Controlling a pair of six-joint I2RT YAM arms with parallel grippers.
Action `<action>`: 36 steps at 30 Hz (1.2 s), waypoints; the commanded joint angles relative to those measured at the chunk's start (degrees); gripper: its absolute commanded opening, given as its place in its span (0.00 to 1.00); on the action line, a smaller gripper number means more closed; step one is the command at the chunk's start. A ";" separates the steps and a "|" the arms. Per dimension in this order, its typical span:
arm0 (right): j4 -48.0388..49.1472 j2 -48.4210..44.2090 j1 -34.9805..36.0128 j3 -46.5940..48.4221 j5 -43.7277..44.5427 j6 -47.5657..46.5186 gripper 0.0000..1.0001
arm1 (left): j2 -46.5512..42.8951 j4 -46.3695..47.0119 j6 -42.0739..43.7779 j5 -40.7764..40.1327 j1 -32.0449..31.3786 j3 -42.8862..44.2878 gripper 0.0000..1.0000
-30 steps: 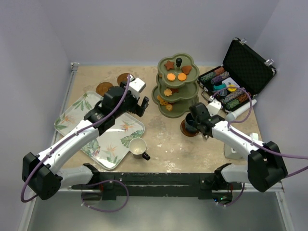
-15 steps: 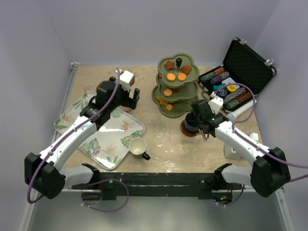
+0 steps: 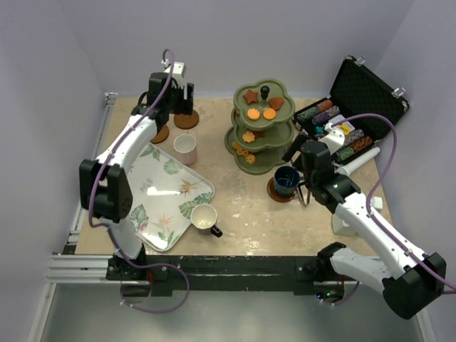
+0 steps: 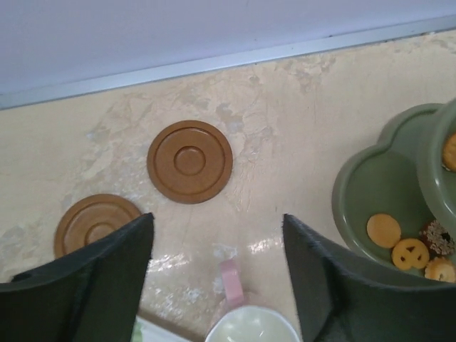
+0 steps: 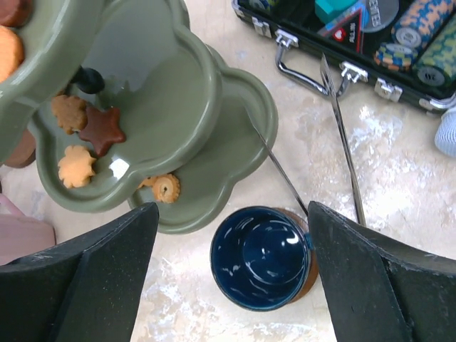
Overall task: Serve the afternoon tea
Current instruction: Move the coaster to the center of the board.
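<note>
I note a glossy navy cup (image 5: pixel 260 256), a smooth, shiny olive stand (image 5: pixel 171 85), a matt brown saucer (image 4: pixel 189 161) and a mottled, stone-like table top (image 4: pixel 285 128).

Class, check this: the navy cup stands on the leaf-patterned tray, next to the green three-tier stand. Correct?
No. The navy cup stands on a brown saucer, not the leaf-patterned tray, next to the green three-tier stand; the top external view shows it.

Beige table (image 3: pixel 242 206) carries a green stand (image 3: pixel 265 165); 2 bare saucers (image 4: pixel 189 161) and a tray (image 3: pixel 171 189) left of it, black case (image 3: pixel 367 92) right.
</note>
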 commanded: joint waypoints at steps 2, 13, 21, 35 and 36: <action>5.62 1.26 -0.17 3.63 1.64 -6.49 0.90 | 12.00 -0.27 4.48 3.24 0.16 10.10 0.63; 7.90 4.16 -0.17 4.60 0.06 -9.49 0.90 | 32.22 3.52 8.79 5.28 0.16 22.32 0.54; 8.26 3.54 -0.17 3.20 0.85 -11.07 0.91 | 36.54 3.95 9.93 2.46 0.16 22.43 0.52; 9.58 3.90 -0.17 1.26 -0.47 -11.24 0.91 | 26.97 7.74 6.33 10.55 -1.60 4.05 0.32; 9.40 3.55 -0.17 1.09 -0.47 -11.16 0.91 | 26.70 7.21 6.33 10.63 -2.04 3.35 0.32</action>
